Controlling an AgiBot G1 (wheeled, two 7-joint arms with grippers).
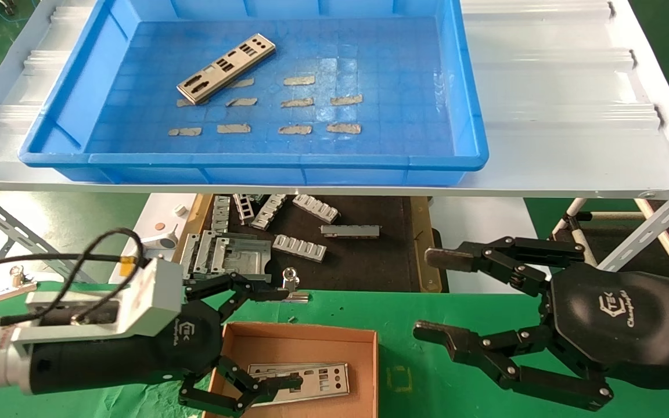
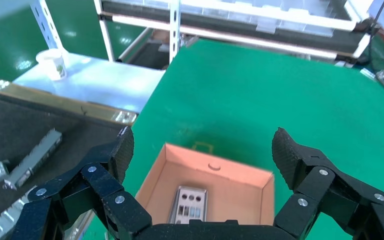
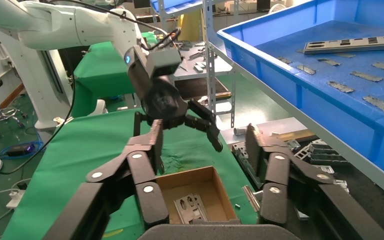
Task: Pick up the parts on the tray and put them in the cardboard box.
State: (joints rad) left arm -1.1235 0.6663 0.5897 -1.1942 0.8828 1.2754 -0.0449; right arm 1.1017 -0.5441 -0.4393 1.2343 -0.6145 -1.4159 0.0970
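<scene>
While one plate remains in the tray: status lines below.
Remaining part: lying flat and slantwise on the floor of the tray, toward its far left; apart from the tape strips save at its near end.
Delivered parts: lying flat inside the cardboard box on the green tabletop.
Left hand: released, fingers spread wide over the box, gripping nothing.
Right hand: released, fingers apart, hovering beside the box, well short of the tray.
Handling, judged: thin, stiff, light sheet metal; smooth and likely slippery; edges possibly sharp; hard to lift off a flat floor.
Grip point, judged: across the narrow width near mid-length, pinching both long edges.
Lower mat: grey brackets scattered; not to be taken.
</scene>
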